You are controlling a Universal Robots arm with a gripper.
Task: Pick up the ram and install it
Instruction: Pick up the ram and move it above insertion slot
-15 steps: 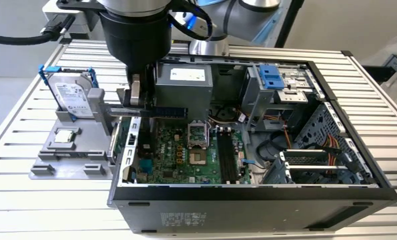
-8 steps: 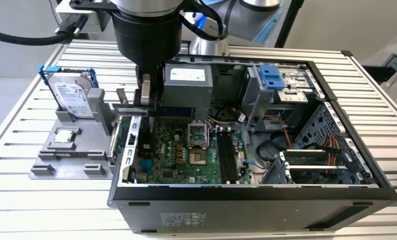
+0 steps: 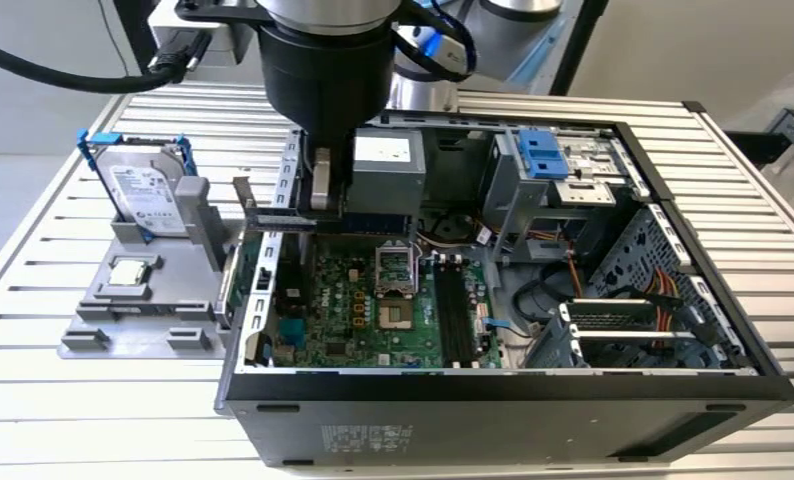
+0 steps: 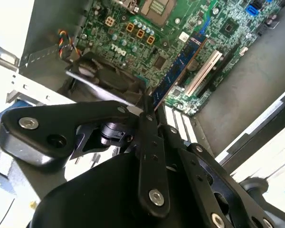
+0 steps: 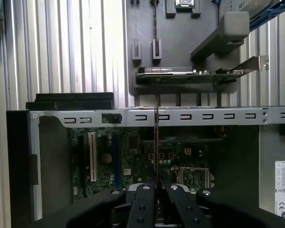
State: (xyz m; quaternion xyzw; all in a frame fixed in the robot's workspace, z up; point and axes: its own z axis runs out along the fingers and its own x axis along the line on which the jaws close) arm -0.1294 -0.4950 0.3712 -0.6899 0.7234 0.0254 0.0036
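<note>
Clamping the ram (image 4: 178, 69), the hand (image 4: 149, 107) hangs above the motherboard (image 3: 357, 300).

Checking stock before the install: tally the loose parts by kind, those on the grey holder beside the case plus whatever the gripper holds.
hard drive: 1
processor chip: 1
expansion card: 1
ram, clamped in the gripper: 1
Total: 4
</note>
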